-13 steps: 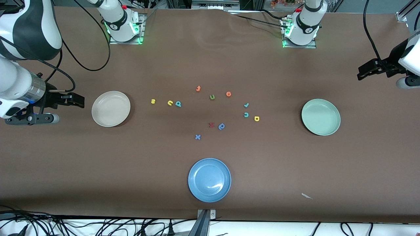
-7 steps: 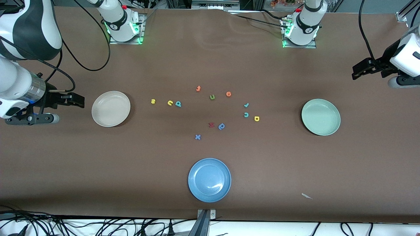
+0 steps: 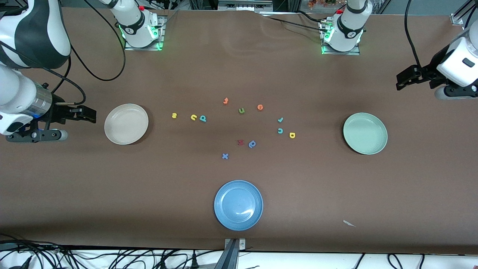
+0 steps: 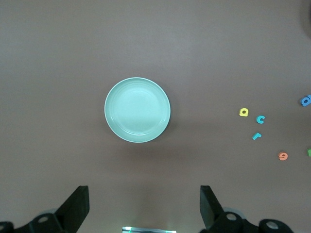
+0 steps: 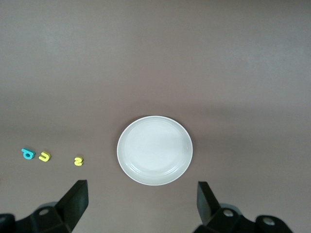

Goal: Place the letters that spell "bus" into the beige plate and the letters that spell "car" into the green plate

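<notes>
Three plates sit on the brown counter [image 3: 239, 67], and the blue plate [image 3: 238, 205], nearest the front camera, serves as the landmark. The beige plate [image 3: 126, 123] lies farther from the camera than the blue plate, toward the right arm's end; the green plate [image 3: 365, 133] lies likewise toward the left arm's end. Both are empty.

Farther from the camera than the blue plate, the foam letters are scattered. The yellow "s" [image 3: 174, 116], yellow "u" [image 3: 193, 117] and teal "b" [image 3: 202, 118] lie in a row on the beige plate's side. The teal "r" [image 3: 280, 120], teal "c" [image 3: 280, 130] and yellow "a" [image 3: 292, 135] cluster on the green plate's side.

The right gripper [image 3: 87, 114] hangs by the beige plate at the right arm's end, fingers [image 5: 73, 200] spread and empty. The left gripper [image 3: 405, 77] hangs above the counter near the green plate, fingers [image 4: 75, 206] likewise released.
</notes>
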### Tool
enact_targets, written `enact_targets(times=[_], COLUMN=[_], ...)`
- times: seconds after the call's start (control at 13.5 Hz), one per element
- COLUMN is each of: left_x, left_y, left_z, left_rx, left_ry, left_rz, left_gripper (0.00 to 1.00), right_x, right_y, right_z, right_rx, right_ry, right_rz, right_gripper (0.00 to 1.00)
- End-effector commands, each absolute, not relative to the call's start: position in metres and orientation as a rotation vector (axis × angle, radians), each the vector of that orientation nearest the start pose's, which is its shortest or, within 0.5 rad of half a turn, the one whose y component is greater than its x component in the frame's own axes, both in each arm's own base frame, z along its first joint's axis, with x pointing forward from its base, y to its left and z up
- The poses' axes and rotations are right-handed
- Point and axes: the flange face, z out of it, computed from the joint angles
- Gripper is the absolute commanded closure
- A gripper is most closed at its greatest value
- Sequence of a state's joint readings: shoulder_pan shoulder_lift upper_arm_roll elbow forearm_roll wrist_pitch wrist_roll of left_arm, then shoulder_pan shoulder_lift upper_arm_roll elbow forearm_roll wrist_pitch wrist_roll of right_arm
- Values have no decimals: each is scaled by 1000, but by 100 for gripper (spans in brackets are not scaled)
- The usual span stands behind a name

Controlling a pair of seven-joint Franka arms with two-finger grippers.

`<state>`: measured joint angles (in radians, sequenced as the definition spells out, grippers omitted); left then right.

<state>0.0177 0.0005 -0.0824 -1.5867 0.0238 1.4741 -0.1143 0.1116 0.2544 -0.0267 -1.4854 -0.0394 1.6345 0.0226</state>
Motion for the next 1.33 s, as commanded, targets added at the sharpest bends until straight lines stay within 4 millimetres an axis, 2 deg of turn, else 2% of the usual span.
enact_targets(times=[0.0,0.22,0.37,0.59,0.82,0.96,1.26], left_x=[545,545,550,550,556,565,567], left_y=[-34,-34,-36,-49,-50,-50,-51], left_z=[616,617,608,605,594,574,566], left_rx=[-3099,-3100,-3097,-3091,-3093,-3089,-3087], left_ry=[-62,-62,-54,-17,-13,-14,-9], left_rz=[164,160,178,186,217,274,296], left_gripper=[0,0,0,0,0,0,0], right_x=[619,619,619,619,619,619,619], right_y=[63,68,69,68,67,67,67], right_z=[528,528,528,528,528,528,528], right_rx=[-3205,-3202,-3196,-3197,-3197,-3198,-3198], right_ry=[-138,-147,-148,-146,-144,-144,-144], right_rz=[162,162,163,163,163,163,165], right_gripper=[0,0,1,0,0,1,1])
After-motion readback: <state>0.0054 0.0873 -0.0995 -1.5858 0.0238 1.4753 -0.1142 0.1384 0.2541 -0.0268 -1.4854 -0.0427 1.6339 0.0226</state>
